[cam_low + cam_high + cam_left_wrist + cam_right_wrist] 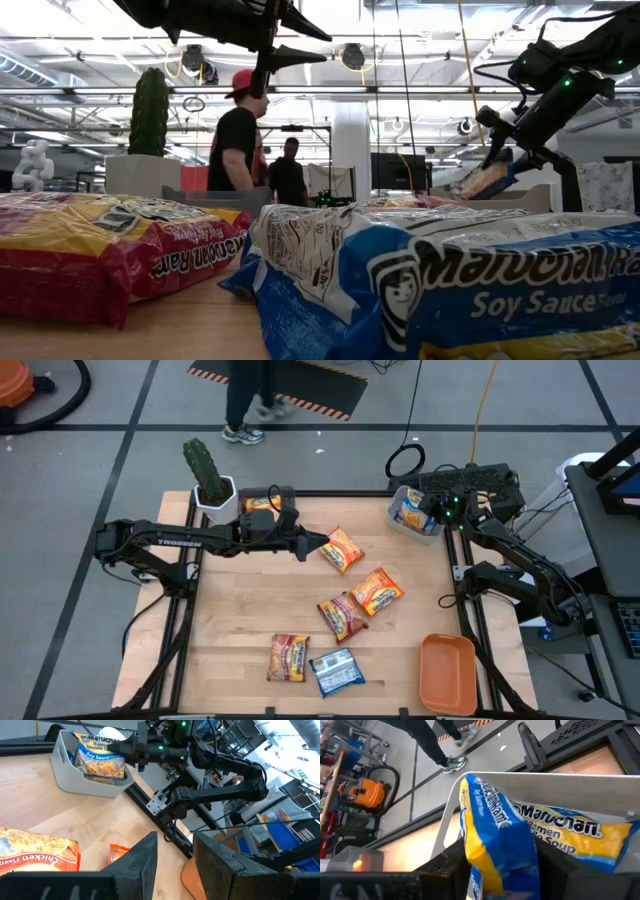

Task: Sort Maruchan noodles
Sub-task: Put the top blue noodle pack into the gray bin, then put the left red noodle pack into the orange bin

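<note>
Crinkly blue packet (495, 845) sits between the right gripper (500, 870) jaws over the grey bin (415, 520); light, slippery, best pinched mid-body. Left gripper (322, 543) jaws stand part-open, empty, above the tabletop (240, 620) near an orange packet (342, 549).

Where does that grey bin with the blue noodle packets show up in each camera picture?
High view: grey bin at the table's far right corner, under the right hand.
Low view: far right, bin below that hand.
Left wrist view: bin.
Right wrist view: bin close up.
Shared landmark: blue Soy Sauce packet inside.
</note>
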Available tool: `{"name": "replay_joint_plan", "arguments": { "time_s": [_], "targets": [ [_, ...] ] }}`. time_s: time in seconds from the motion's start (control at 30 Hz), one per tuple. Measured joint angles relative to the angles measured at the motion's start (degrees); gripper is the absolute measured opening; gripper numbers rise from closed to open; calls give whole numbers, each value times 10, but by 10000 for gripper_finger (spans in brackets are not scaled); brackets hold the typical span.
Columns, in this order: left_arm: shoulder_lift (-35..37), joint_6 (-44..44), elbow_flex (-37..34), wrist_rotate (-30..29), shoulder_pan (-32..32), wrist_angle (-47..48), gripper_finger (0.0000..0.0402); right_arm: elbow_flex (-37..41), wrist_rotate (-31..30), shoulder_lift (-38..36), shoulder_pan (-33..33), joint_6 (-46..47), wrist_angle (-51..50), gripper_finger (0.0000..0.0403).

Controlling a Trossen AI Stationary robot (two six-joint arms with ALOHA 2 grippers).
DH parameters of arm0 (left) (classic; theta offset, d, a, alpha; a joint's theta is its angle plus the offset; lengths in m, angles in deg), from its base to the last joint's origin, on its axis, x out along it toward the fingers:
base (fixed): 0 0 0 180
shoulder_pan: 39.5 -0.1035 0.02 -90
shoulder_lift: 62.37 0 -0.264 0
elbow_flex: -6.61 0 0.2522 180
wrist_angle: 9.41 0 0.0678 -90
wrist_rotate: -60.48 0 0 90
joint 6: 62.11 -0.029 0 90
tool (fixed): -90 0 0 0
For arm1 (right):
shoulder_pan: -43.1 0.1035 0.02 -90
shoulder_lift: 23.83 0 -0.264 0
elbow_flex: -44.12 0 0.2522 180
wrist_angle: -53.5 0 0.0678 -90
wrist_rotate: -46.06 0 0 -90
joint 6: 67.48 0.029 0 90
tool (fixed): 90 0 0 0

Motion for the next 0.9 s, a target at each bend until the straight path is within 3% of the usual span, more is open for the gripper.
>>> {"name": "replay_joint_plan", "arguments": {
  "time_s": [0.27, 0.63, 0.9],
  "targets": [
    [0, -1, 0, 30, 0, 0, 129, -1, -4, -25, 0, 35, 21, 204],
    [0, -23, 0, 86, 0, 0, 129, -37, -15, -94, 1, 53, 21, 208],
    [0, -18, 0, 106, 0, 0, 129, -110, 0, -149, 37, 66, 23, 208]
  ]
}}
